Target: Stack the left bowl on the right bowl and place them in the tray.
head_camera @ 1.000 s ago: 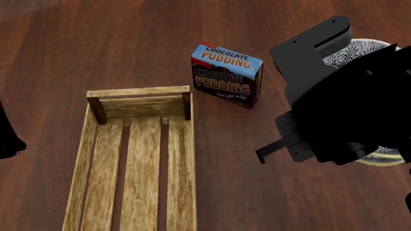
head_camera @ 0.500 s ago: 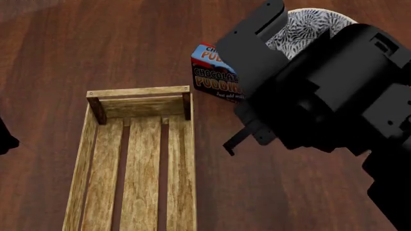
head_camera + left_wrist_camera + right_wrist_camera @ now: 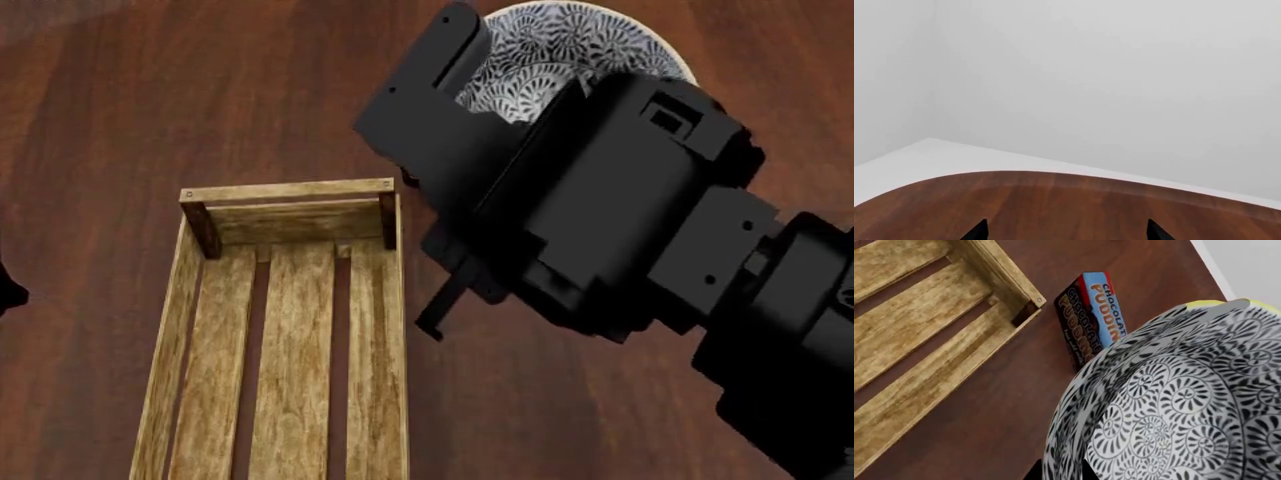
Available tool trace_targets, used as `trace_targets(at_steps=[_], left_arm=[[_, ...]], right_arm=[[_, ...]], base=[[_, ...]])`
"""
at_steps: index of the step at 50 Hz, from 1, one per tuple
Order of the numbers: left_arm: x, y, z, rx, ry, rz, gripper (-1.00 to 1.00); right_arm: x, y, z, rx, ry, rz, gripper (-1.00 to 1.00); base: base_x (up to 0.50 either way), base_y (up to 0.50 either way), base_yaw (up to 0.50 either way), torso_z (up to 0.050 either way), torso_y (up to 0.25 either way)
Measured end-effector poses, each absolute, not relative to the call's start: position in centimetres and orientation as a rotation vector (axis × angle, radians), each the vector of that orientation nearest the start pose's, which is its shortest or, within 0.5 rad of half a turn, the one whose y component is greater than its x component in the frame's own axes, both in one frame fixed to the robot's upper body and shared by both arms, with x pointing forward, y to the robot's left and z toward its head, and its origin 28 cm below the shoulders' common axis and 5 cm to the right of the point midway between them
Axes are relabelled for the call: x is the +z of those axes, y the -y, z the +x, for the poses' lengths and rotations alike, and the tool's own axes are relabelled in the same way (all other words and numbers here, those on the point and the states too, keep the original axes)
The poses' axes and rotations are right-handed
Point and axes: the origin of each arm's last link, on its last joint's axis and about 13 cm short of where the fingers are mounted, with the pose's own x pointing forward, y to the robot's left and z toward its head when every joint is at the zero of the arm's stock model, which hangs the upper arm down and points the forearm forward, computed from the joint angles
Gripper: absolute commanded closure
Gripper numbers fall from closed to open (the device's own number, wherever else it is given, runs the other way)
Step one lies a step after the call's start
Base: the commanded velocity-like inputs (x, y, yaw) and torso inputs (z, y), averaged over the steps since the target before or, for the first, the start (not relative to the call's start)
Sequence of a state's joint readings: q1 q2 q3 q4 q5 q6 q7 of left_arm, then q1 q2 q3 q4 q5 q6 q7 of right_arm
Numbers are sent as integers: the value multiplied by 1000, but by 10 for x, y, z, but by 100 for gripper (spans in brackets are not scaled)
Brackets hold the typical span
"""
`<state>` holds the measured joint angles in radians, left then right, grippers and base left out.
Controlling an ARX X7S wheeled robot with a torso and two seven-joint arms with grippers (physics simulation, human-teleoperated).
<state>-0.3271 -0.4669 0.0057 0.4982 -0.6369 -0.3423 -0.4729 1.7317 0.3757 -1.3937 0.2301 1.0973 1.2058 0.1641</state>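
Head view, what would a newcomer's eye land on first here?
The bulky black right arm fills the middle, carrying a black-and-white patterned bowl above the dark wooden table. To its left sits the empty slatted wooden tray. The right wrist view adds a chocolate pudding box beside the tray.

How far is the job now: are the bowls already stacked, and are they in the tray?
Stacking looks done: the right wrist view shows a yellow rim behind the patterned bowl. The right gripper carries that bowl above the table, apparently toward the tray. The tray holds no bowl, so placing them there is left. The left gripper is open, holding nothing.
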Motion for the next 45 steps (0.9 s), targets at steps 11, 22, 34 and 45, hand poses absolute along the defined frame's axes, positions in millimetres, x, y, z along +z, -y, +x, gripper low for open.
trace_targets(at_steps=[11, 22, 34, 45], left_arm=[[184, -263, 242, 165, 383, -168, -100], [186, -266, 240, 178, 390, -174, -100], [190, -268, 237, 190, 394, -181, -100], [193, -270, 236, 201, 400, -189, -100]], right_arm=[[299, 65, 341, 434, -490, -921, 100], [298, 51, 341, 519, -449, -980, 100], [298, 37, 339, 594, -423, -1040, 100], [296, 21, 335, 669, -397, -1100, 100]], base=[[0, 0, 0, 1, 1], [0, 0, 0, 0, 1], [0, 0, 0, 0, 1], [0, 0, 0, 1, 1]])
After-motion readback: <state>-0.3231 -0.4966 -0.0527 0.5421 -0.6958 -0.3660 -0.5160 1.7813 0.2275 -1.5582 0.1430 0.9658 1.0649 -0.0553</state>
